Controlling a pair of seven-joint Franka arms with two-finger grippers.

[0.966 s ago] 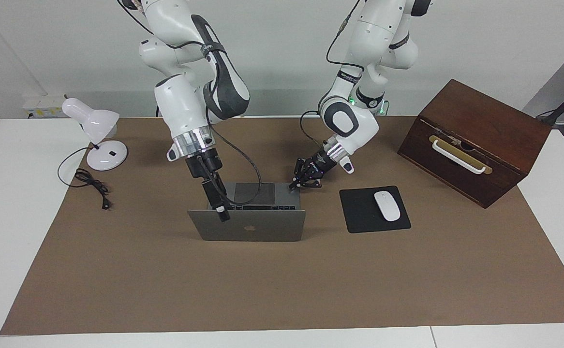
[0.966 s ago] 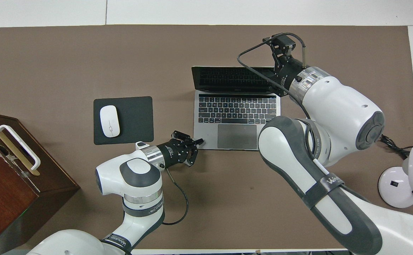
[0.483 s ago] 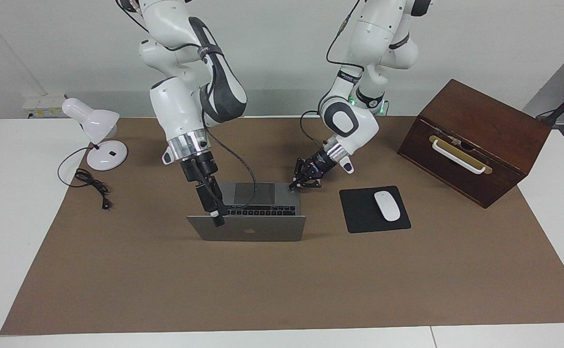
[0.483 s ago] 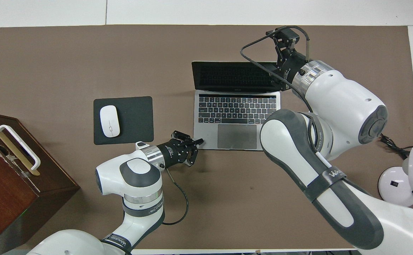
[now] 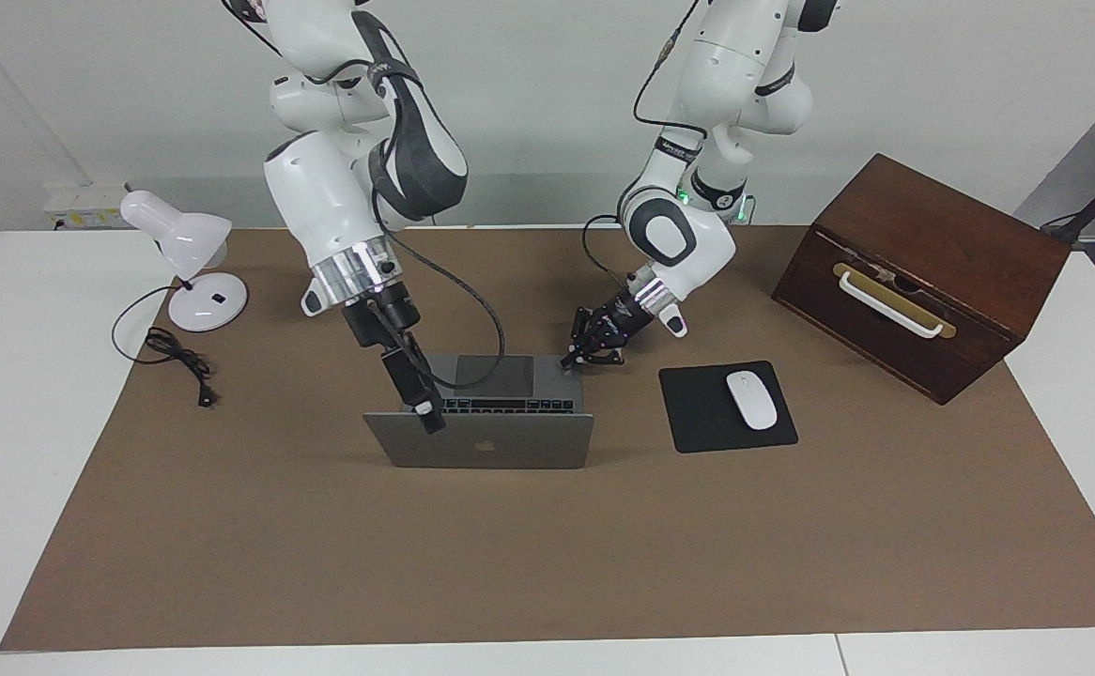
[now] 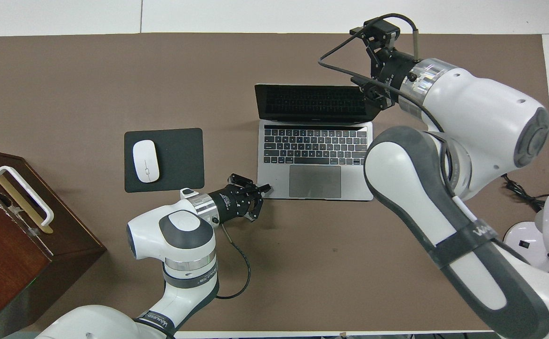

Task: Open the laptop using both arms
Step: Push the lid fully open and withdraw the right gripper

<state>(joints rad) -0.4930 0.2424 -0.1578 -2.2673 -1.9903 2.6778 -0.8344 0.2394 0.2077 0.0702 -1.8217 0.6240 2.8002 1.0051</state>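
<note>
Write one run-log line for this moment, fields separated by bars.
laptop: open, lid raised | left gripper: on base corner | right gripper: at lid's top edge | mouse: on pad

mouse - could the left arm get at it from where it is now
Probably yes. The left gripper sits at the laptop corner next to the mouse pad, and only bare mat lies between it and the mouse. But it looks to be steadying the laptop base, so it would have to let go.
</note>
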